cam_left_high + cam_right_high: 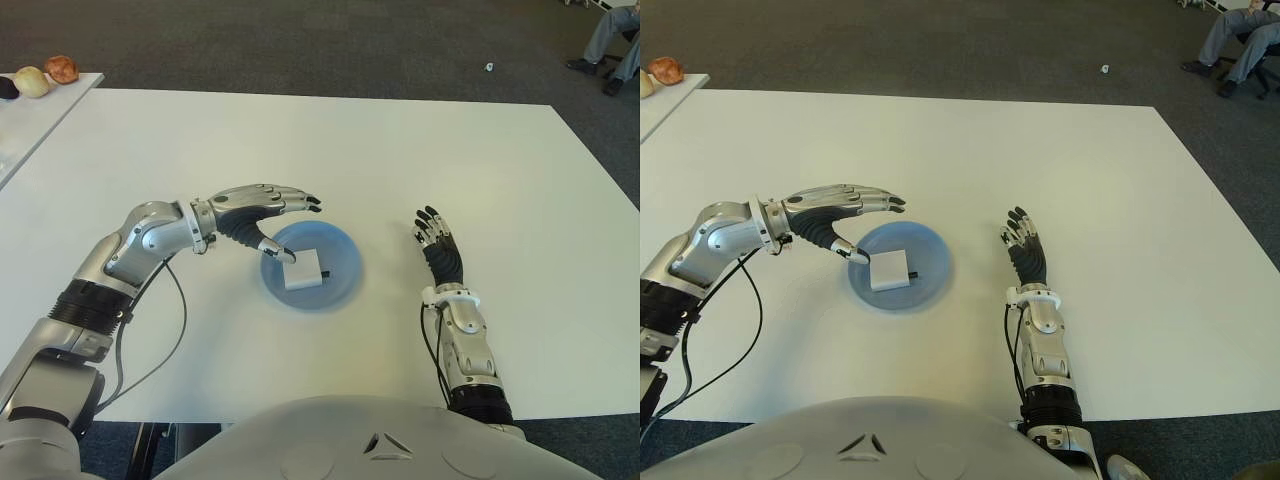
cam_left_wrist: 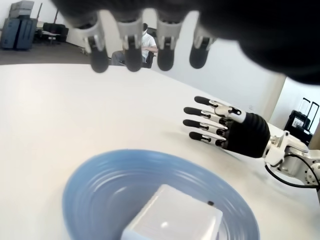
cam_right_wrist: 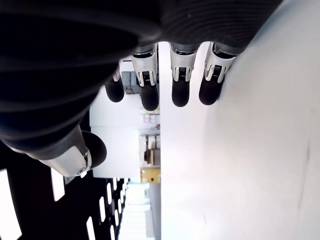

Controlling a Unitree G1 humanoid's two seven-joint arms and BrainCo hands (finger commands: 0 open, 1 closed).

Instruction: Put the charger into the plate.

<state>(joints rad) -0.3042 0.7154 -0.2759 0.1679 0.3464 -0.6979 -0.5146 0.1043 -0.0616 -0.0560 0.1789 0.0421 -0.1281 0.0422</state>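
The charger, a white block, lay inside the blue plate on the white desk, sitting a little toward the plate's left side with a short dark stub showing at its right edge. We held our left robot hand over the plate's left rim, fingers stretched out flat and holding nothing; the thumb pointed down, its tip just beside the charger's left edge, and we could not tell whether it touched. Our right robot hand showed to the right of the plate, apart from it, fingers extended and empty.

We judged the placement done, with only the retreat of the left robot hand left. The risk lay in that thumb: if we drew the hand back low or sideways, it might catch the charger and drag it toward the rim, or nudge the light plate across the smooth desk. Lifting straight up before pulling away seemed the safer course.
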